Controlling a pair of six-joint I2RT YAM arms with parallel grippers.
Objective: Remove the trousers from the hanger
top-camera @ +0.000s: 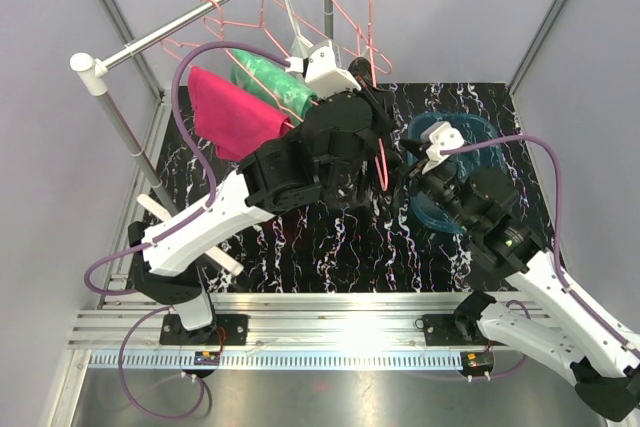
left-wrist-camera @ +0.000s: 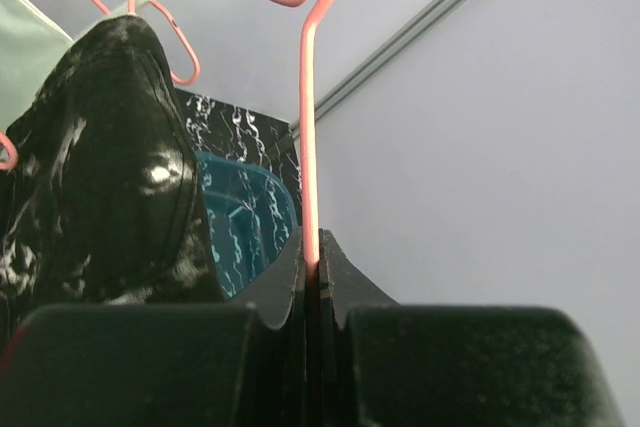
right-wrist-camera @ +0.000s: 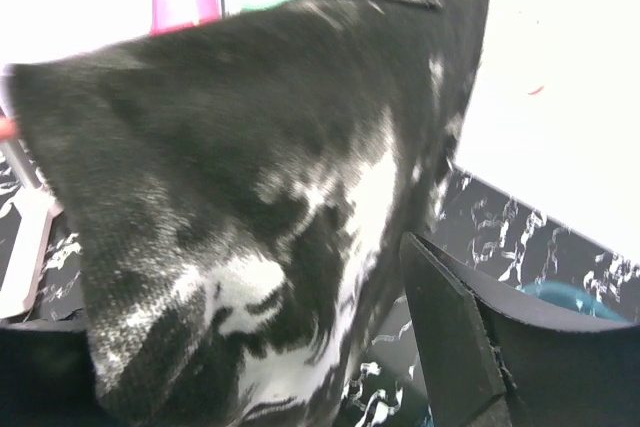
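Fingers of the left gripper [left-wrist-camera: 312,262] were found pressed together on a thin pink wire hanger [left-wrist-camera: 308,127]. Black white-speckled cloth trousers [right-wrist-camera: 260,197] were seen between the spread fingers of the right gripper [right-wrist-camera: 230,327].

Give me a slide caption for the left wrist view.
Left gripper shut on a pink hanger, black speckled trousers hanging beside it.

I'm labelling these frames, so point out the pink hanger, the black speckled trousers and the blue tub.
pink hanger [left-wrist-camera: 308,147], left wrist view, on its straight upright wire.
black speckled trousers [right-wrist-camera: 250,207], right wrist view, middle of the cloth.
blue tub [left-wrist-camera: 255,217], left wrist view, its inner wall.
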